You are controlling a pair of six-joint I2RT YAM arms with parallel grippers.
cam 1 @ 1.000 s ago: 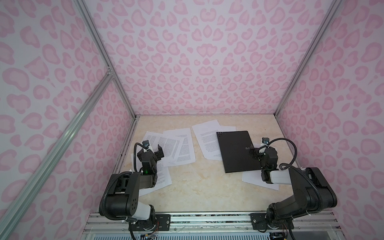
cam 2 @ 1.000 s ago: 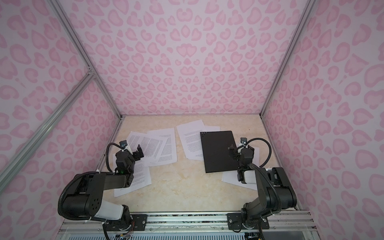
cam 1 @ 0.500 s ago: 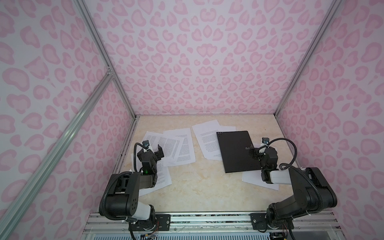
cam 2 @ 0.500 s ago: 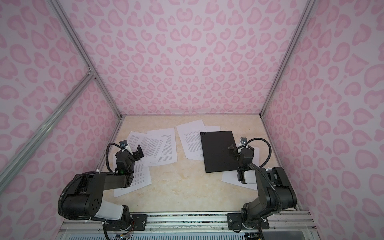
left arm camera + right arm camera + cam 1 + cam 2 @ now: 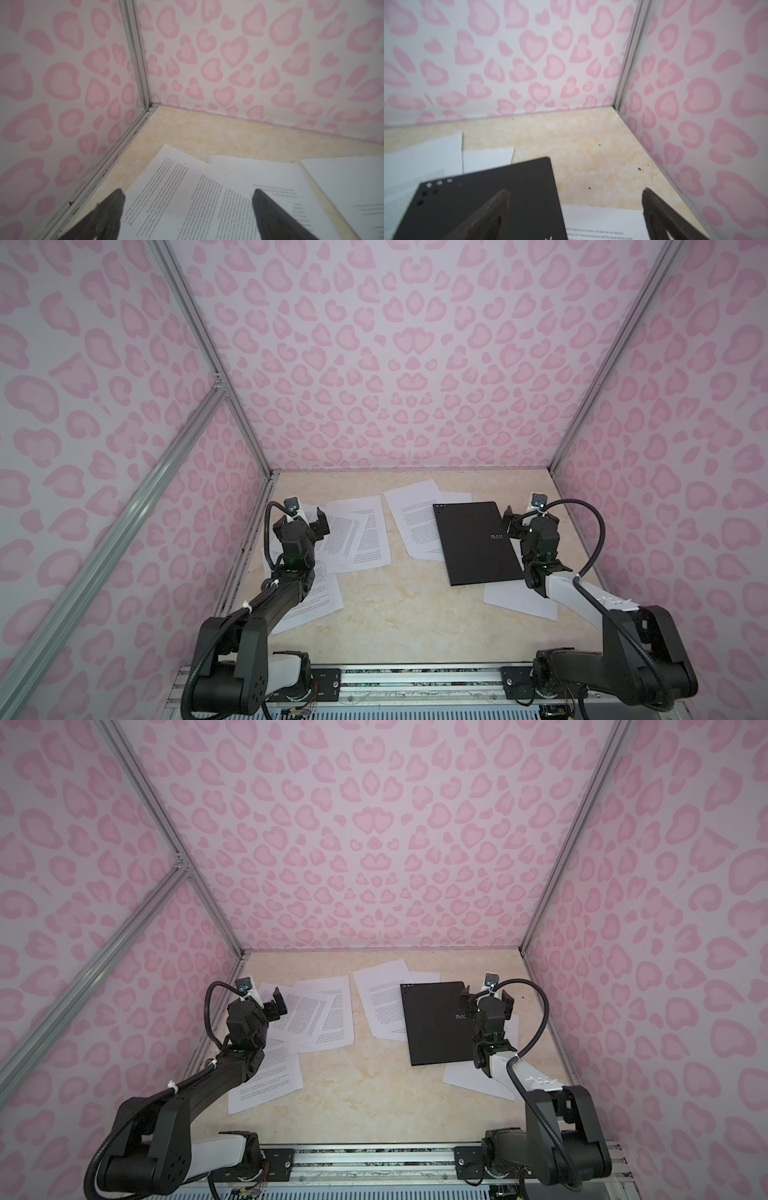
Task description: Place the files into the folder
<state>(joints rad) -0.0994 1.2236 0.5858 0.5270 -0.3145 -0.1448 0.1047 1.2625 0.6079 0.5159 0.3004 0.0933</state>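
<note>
— On the left of the table, my left gripper hangs with its jaws spread wide and nothing in them, above the overlapping files by the side wall.
— What worries you there?
— They're thin sheets lying flat. If I pinch down, I expect the fingers to skid, crease the top one, or drag several at once, since they overlap. Another sheet lies partly under that arm, so a low sweep could shove it.
— And the middle?
— More pages run under the left edge of the folder, which lies closed, cover up. If I lift the cover carelessly, the whole folder may slide and carry those pages along.
— The right side?
— My right gripper is also wide and empty, high above the folder's right edge. It doesn't touch. One more page sticks out beneath the near corner. A grab at that edge might catch both covers, or that page, instead of the top cover alone.
</note>
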